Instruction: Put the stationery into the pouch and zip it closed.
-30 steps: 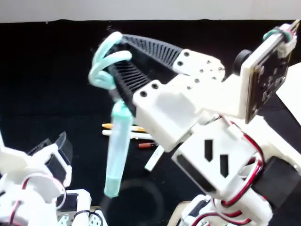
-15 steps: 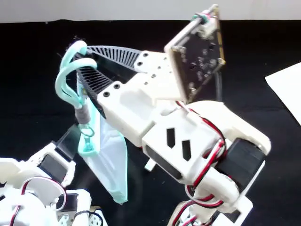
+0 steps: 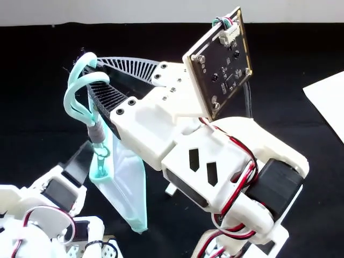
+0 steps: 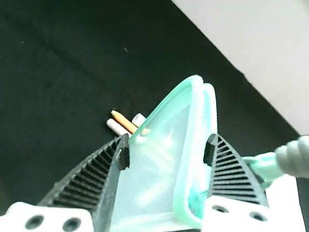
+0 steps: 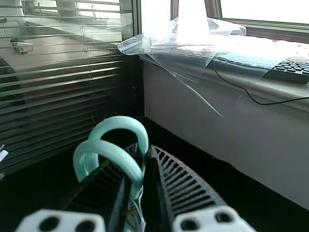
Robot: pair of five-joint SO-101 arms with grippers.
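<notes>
My right gripper [image 5: 145, 153] is clamped on the strap [image 5: 120, 122]; the pouch [image 3: 126, 183] hangs from it above the table [image 3: 43, 70]. My left gripper [image 4: 166, 145] stands apart, pouch between its jaws. A pencil [image 4: 123, 121] lies on the table beyond.

Office or lab, by the look. Keyboard [image 5: 288, 70] on a ledge under a window [image 5: 263, 8], blinds [image 5: 53, 101] beside it.

Table [image 3: 43, 70]: carrying a black top.
Pencil [image 4: 124, 122]: lying on it, touching a white pen [image 4: 114, 126].
Paper sheet [image 3: 328, 102]: lying flat on it.
</notes>
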